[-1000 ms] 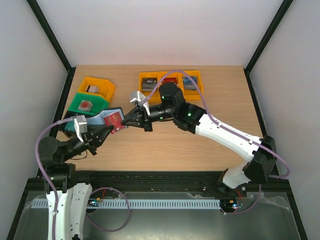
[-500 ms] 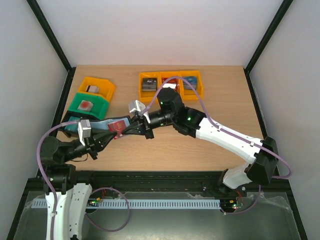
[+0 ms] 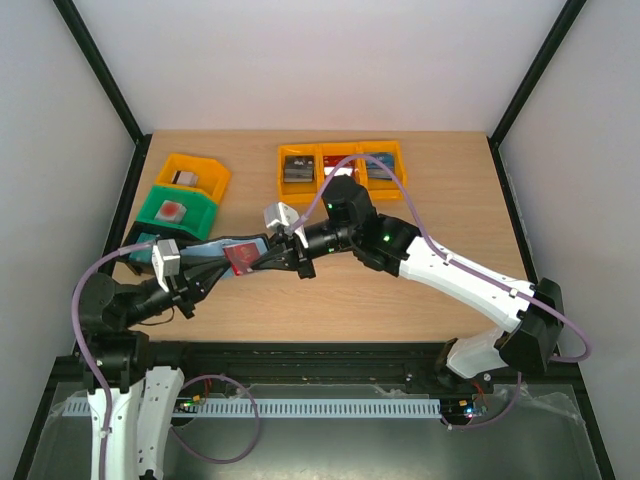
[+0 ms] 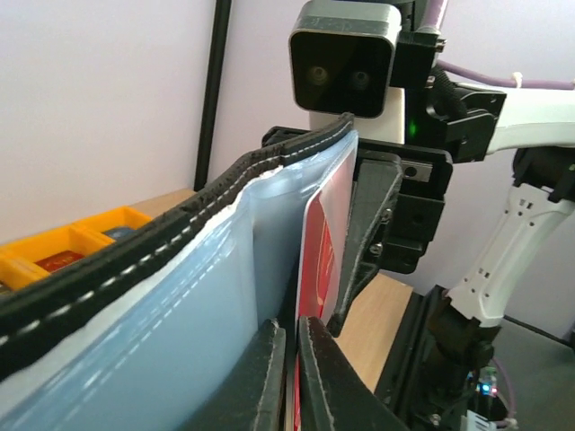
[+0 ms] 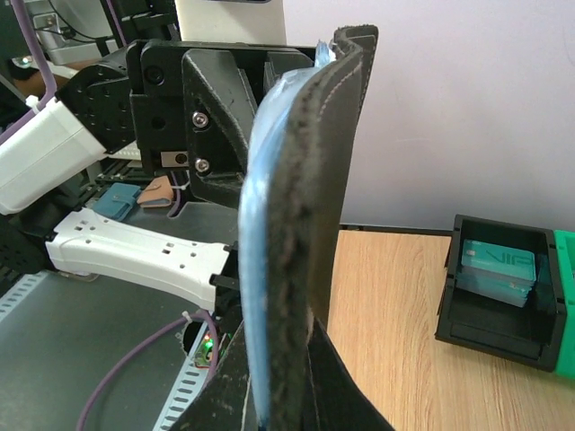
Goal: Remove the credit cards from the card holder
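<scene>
The card holder (image 3: 203, 250) has shifted slightly toward the table's (image 3: 400, 300) near edge. The left hand (image 4: 292, 359) pinches the red credit card (image 4: 321, 251), and the right hand (image 5: 283, 386) is closed on the card holder. A skewed pull might bend the card.

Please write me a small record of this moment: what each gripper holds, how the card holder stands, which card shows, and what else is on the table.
card holder: held up on edge between both arms, blue-grey inside showing
right gripper: shut on the card holder's black edge
left gripper: shut, seemingly pinching the red card's lower edge
red card: upright against the blue-grey inside; whether in a pocket is unclear
orange bins, green bin: toward the far side of the table
</scene>
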Tool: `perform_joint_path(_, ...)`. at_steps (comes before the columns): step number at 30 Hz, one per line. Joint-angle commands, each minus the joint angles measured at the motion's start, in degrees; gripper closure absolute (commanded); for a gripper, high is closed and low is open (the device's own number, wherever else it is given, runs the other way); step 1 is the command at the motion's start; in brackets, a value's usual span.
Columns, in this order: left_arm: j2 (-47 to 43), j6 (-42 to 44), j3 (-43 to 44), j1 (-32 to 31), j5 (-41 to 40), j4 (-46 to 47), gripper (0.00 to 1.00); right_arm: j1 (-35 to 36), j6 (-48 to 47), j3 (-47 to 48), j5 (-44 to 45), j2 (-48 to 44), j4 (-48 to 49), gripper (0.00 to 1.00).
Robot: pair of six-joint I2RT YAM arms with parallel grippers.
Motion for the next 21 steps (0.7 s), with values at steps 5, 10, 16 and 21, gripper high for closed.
perform_joint_path(5,-0.61,-1.71,-2.31,0.0,-2.24,2.96,0.87,-0.18,1.25,0.54,-4.33,-0.45,2.02,0.98)
perform_joint_path(10,-1.01,-2.35,-3.24,0.0,-2.37,4.14,0.83,-0.18,2.48,0.91,-5.42,0.31,3.29,0.98)
perform_joint_path(16,-0.24,-4.92,-3.96,0.01,-2.54,8.79,0.83,-0.2,3.1,2.08,-7.09,1.82,3.38,0.98)
perform_joint_path(21,0.52,-6.86,-4.69,-0.04,-0.62,11.89,0.84,-0.18,3.32,2.21,-6.78,2.2,3.78,0.98)
